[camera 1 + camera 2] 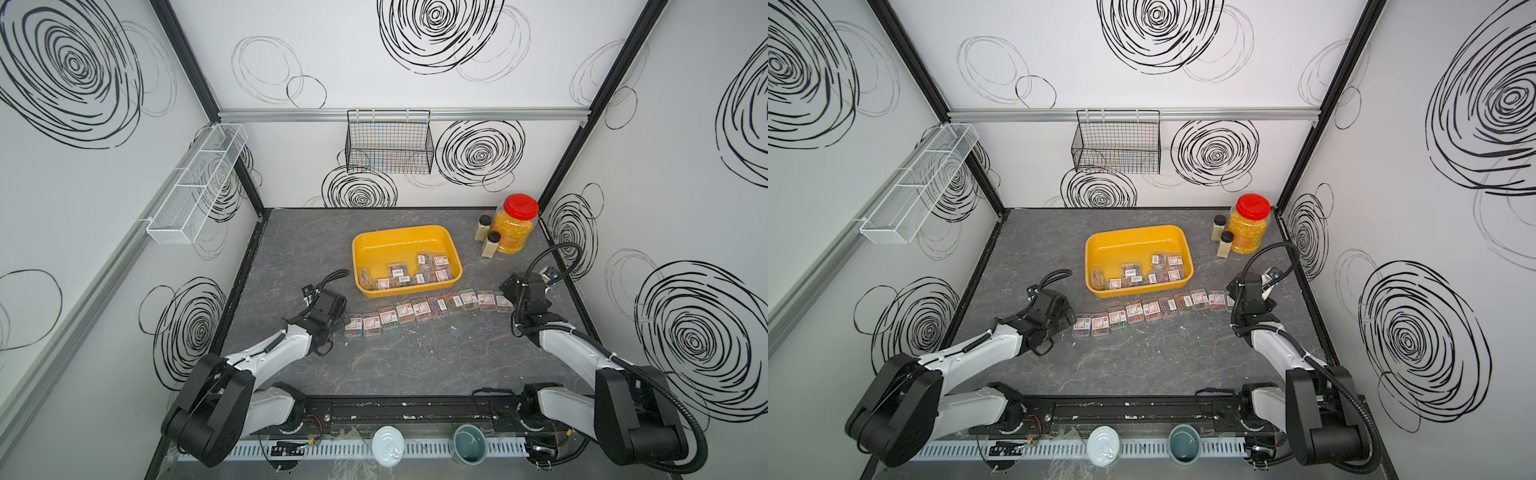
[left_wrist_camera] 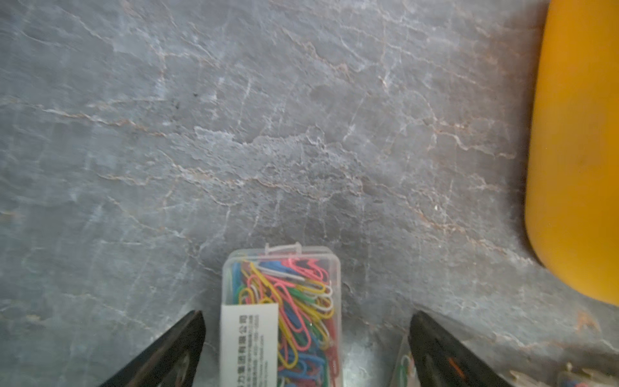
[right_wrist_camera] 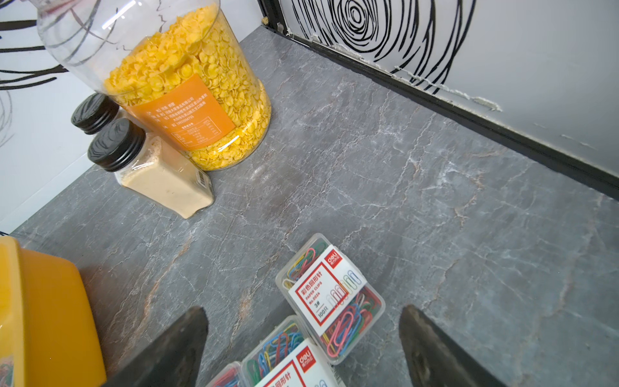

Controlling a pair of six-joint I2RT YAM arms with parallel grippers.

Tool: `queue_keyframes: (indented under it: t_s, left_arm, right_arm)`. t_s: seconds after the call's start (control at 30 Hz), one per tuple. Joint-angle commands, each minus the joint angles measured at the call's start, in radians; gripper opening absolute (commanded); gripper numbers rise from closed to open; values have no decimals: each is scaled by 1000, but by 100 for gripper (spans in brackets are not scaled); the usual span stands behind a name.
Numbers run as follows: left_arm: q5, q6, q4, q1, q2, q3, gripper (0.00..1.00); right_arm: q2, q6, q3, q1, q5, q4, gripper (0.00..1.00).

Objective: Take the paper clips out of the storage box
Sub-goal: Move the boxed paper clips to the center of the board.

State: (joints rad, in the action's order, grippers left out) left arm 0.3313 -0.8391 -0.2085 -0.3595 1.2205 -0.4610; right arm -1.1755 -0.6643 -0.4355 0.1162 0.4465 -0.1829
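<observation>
Two wrist views alone show left fingers (image 2: 167, 355) and right fingers (image 3: 174, 348) wide, astride paper clips (image 2: 294, 301).

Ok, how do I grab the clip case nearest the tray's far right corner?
Pinch the clip case across its long sides, straight down from above: it lies roughly flat, label up, and the tray wall beside it blocks a sideways approach.

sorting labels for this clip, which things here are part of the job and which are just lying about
Part of the job:
yellow tray
clip cases in the tray
clip cases lined up on the table

Just lying about:
red-lidded jar
spice bottles
black wire basket
white mesh rack
tin can
cup
</observation>
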Motion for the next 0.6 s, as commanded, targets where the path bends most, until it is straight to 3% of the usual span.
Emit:
queue_keyframes:
  t_s: [0.0, 0.1, 0.33, 0.57]
  left_arm:
    - [28, 12, -5, 46, -18, -29, 99]
    - [17, 17, 15, 61, -27, -20, 99]
    - [1, 8, 46, 58, -20, 10, 79]
    - [-6, 7, 65, 27, -21, 31, 72]
  right_arm:
    - [1, 3, -4, 7, 14, 9, 92]
    - [13, 1, 6, 6, 15, 1, 92]
    - [-18, 2, -15, 7, 12, 10, 92]
    - [-8, 0, -9, 11, 19, 10, 92]
